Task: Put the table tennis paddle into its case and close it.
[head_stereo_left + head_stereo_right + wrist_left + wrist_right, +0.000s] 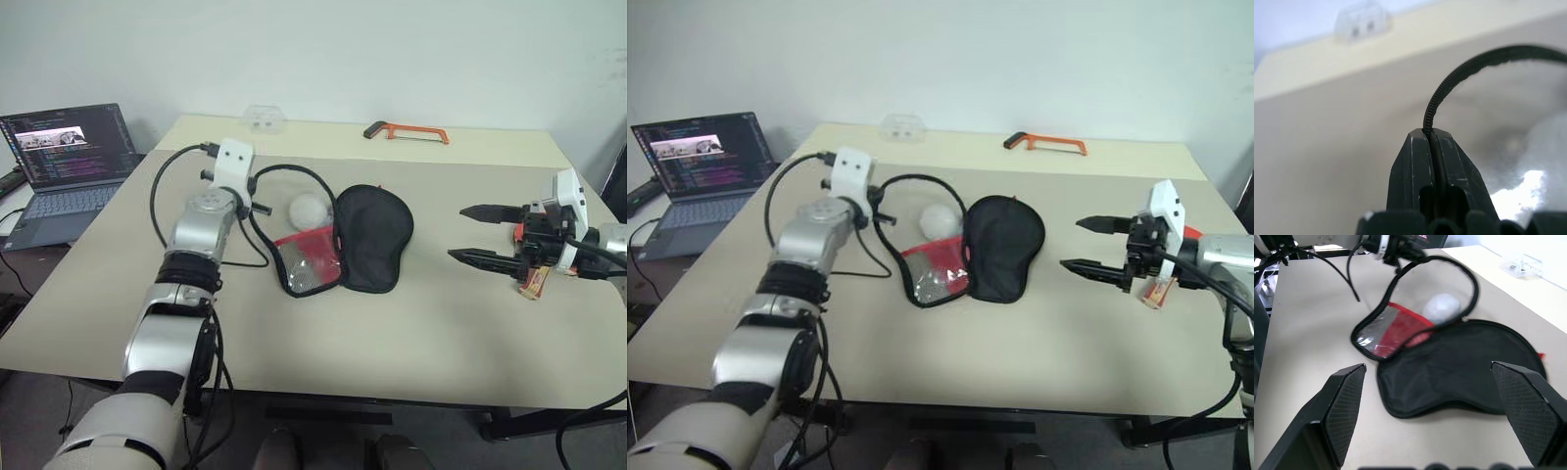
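Left gripper [1431,134] is pinched shut on the black zipper edging [1459,73] of the case [372,235], holding that flap lifted off the table [411,323]; the edging arcs up and away from the fingertips. The case lies opened just past this gripper, black face flat on the table, red side with clear pocket [1388,330] nearer the left gripper. Small whitish wad [308,209] sits inside the raised loop. Right gripper [475,235] hovers with fingers spread wide, empty, pointing at the case's black face from its far side, apart from it. Orange hacksaw [407,131] lies well beyond both. Can't tell where the paddle is.
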You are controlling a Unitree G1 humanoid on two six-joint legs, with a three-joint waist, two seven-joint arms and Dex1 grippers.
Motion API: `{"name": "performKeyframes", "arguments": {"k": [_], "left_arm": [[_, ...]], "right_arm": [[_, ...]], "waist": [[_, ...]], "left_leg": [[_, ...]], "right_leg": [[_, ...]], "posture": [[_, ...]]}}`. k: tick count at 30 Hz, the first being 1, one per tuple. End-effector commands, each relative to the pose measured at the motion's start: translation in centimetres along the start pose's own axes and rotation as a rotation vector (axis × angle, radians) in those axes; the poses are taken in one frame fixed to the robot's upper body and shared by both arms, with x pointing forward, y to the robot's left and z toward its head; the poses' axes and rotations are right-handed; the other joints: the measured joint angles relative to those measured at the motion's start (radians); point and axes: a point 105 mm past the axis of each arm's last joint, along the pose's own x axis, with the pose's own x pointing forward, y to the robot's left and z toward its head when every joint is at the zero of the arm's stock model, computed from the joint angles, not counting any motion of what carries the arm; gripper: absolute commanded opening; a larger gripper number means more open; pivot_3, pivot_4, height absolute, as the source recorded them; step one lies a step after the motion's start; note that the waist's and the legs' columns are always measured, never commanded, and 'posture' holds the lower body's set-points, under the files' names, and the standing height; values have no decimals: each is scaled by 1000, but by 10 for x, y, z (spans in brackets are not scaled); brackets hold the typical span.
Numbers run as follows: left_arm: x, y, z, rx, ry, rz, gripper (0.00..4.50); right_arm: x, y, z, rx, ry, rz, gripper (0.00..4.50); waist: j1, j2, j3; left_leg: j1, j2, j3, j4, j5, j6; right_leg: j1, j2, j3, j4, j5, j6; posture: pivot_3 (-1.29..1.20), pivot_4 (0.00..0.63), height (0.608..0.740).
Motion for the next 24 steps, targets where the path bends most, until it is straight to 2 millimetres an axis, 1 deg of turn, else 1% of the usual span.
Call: {"name": "performKeyframes", "arguments": {"k": [1,3,5,7,10,14,19,21,24], "left_arm": [[2,-1,24,16,-71,22,34],[8,-27,24,34,-66,-26,34],[11,-46,25,40,-64,-54,34],[12,-55,24,33,-61,-67,34],[14,-72,23,19,-57,-83,34],[16,-84,27,18,-68,-79,34],[19,-87,35,21,-85,-56,34],[21,-88,42,35,-101,-64,34],[23,-84,55,77,-125,-73,34]], "right_arm": [[-2,-2,12,-59,-22,-7,4500],[-2,-2,11,-60,-23,-9,4500],[-1,-2,11,-61,-24,-10,4500],[-1,-2,11,-61,-24,-10,4500],[-2,-2,11,-62,-25,-15,4500],[-2,-2,11,-63,-25,-19,4500],[-2,-4,12,-65,-25,-24,4500],[-1,-4,12,-67,-27,-23,4500],[1,-4,12,-68,-29,-19,4500]], "waist": [[0,0,0],[0,0,0],[2,0,0],[4,0,0],[2,0,0],[2,0,0],[2,0,0],[2,-1,0],[2,-1,1]], "left_leg": [[0,0,0,0,0,0],[0,0,0,0,0,0],[0,0,0,0,0,0],[-1,0,0,0,0,0],[-1,0,0,0,0,0],[-1,-1,0,0,0,0],[-1,-1,0,0,0,0],[-1,-1,0,0,0,0],[-1,-1,0,0,0,0]], "right_leg": [[0,0,0,0,0,0],[0,0,0,0,0,0],[0,0,0,0,0,0],[0,0,0,0,0,0],[0,0,0,-1,0,0],[-1,0,0,-1,0,0],[-1,0,0,-1,0,0],[-1,0,0,-1,0,0],[-1,0,0,-1,0,0]], "posture": [[0,150,740],[0,150,740],[0,150,740],[0,150,740],[0,150,740],[0,150,740],[0,150,740],[0,150,740],[0,150,740]]}}
